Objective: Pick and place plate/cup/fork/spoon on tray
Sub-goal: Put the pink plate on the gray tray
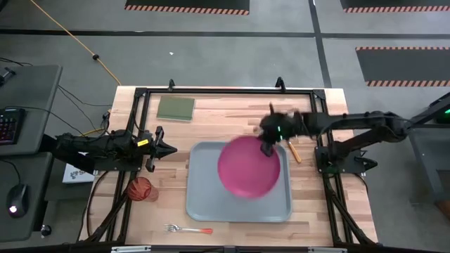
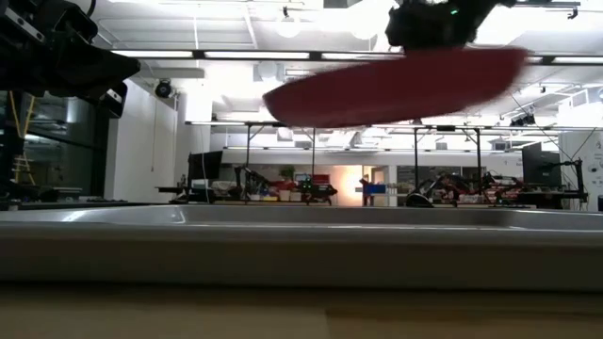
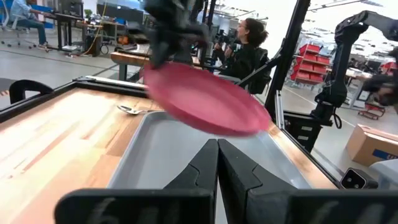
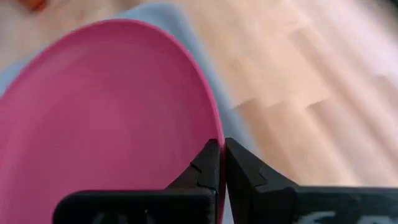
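The magenta-pink plate hangs tilted in the air over the grey-blue tray, held by my right gripper, which is shut on its far-right rim. My left gripper is shut and empty, just left of the tray. The reddish-orange cup stands on the table left of the tray. The fork lies near the front edge. The spoon lies on the table right of the tray; its bowl shows in the left wrist view. My right gripper pinches the plate's rim between its two fingers, at the plate's far-right edge, one finger on each face. The plate is lifted clear of the tray and tilted, its free side lower.
A small flat green square pad lies at the table's far left. A black frame runs round the table's edges. A person shows in the room beyond the table.
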Controlling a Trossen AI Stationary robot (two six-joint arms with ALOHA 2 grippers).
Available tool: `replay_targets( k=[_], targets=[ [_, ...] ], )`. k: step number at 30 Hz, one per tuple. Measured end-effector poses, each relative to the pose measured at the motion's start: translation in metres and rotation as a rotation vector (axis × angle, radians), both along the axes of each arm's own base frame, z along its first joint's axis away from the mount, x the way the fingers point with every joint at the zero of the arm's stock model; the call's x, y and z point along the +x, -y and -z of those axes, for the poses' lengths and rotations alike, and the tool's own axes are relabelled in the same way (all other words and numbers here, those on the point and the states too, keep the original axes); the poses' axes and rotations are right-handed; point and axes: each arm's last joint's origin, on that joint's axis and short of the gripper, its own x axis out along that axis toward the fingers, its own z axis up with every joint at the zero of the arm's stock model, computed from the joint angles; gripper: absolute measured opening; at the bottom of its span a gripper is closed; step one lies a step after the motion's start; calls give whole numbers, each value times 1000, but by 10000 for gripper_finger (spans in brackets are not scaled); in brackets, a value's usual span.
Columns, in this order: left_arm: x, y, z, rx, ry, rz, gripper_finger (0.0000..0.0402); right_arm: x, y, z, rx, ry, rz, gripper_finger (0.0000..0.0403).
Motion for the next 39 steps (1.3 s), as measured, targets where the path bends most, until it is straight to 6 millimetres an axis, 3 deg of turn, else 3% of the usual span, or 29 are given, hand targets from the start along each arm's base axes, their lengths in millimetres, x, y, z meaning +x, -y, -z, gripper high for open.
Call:
replay_targets(
  k=[4,7,18,39],
  targets=[
    [0,0,0,0,-1,0,0,-2,-33,35,59,33,-101,1],
    [0,0,0,0,-1,0,0,-1,-44,50,70,128,-131,1],
    [0,0,0,0,0,0,0,-15,-40,92,104,224,50,0],
    [0,0,0,0,-1,0,0,-13,-42,134,178,42,79,8]
  ],
)
